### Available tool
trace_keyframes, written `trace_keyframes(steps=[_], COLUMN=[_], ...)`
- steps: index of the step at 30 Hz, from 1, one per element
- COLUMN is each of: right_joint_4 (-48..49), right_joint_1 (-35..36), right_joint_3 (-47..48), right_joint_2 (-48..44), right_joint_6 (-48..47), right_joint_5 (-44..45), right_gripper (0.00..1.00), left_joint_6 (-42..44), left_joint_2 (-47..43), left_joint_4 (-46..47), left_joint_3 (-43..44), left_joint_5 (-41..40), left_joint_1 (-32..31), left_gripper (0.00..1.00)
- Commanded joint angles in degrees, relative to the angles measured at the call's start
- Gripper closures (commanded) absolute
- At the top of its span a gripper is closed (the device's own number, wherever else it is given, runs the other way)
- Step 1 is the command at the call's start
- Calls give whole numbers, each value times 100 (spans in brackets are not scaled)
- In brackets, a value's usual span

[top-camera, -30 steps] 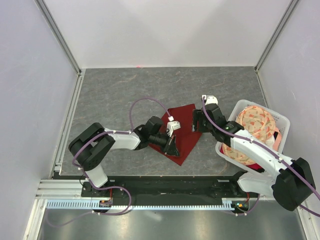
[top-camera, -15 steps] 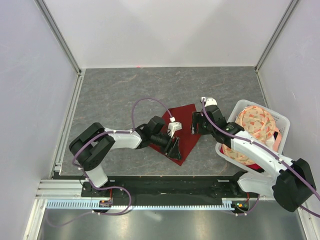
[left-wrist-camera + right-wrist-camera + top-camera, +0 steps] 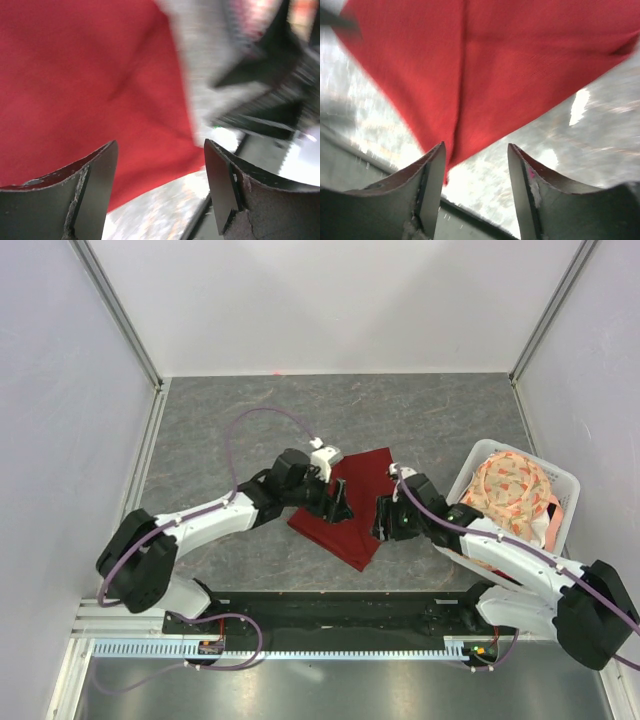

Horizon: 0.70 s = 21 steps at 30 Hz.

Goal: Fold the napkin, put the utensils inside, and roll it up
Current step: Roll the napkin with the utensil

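Observation:
The dark red napkin (image 3: pixel 355 502) lies folded on the grey table (image 3: pixel 220 430) between my two arms. My left gripper (image 3: pixel 339 509) hovers over the napkin's left half, open and holding nothing. In the left wrist view the napkin (image 3: pixel 75 75) fills the left part of the frame beyond the open left gripper (image 3: pixel 160 172). My right gripper (image 3: pixel 383 524) stands at the napkin's near right edge, open. In the right wrist view the napkin's near corner (image 3: pixel 445 170) hangs just by the left finger of the right gripper (image 3: pixel 476 172), not pinched. The utensils are out of view.
A white basket (image 3: pixel 563 478) at the right holds a peach floral cloth (image 3: pixel 512 490). The table's near edge with its dark rail (image 3: pixel 330 605) runs just below the napkin. The right arm's dark gripper (image 3: pixel 260 85) shows blurred in the left wrist view.
My left gripper has opened, let go of the napkin and shifted toward the far side. My right gripper has moved nearer along the napkin's right edge, its jaws a little narrower.

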Motion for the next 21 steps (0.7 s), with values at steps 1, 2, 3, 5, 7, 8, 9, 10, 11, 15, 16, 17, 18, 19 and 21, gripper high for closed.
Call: trace_keyframes(steps=[1,2,3,5,7,8,9,10,11,15,16,17,18,19,21], right_joint_4=[240,275,336,381,460,486,538,556,574,592,592,592,583,583,557], right_joint_1=[473,621,684,824,904,974,1009,1036,1080,1150,1168,1185,1194,1203,1203], right_joint_3=[-190,-208,-226,-278,-314,-322,-331,-314,-305,-235,-226,-217,-208,-208,-200], right_joint_2=[59,76,111,155,234,261,331,375,419,682,735,788,867,911,1016], right_joint_6=[478,600,653,750,838,865,882,883,891,874,865,874,874,874,874], right_joint_5=[-285,-276,-267,-267,-302,-320,-320,-337,-363,-407,-416,-425,-425,-425,-381], right_gripper=[44,49,52,58,63,66,67,69,72,77,79,80,81,82,83], left_joint_6=[-296,-375,-515,-621,-674,-683,-709,-744,-771,-911,-946,-955,-1008,-1026,-1078], left_joint_2=[-580,-668,-747,-1002,-1169,-1196,-1205,-1205,-1179,-1055,-1020,-959,-924,-880,-766], left_joint_4=[-922,-993,-1020,-1029,-1055,-1073,-1064,-1073,-1064,-1003,-968,-924,-828,-792,-713], left_joint_3=[-396,-554,-634,-888,-1003,-1065,-1100,-1127,-1170,-1267,-1311,-1337,-1355,-1373,-1390], left_joint_5=[-1462,-1507,-1473,-1306,-1138,-1103,-1025,-972,-910,-752,-708,-551,-454,-383,-190], left_joint_1=[401,672,831,1261,1447,1535,1571,1615,1676,1773,1826,1852,1879,1905,1905], left_gripper=[22,22,22,21,20,20,20,20,20,19,19,19,19,19,19])
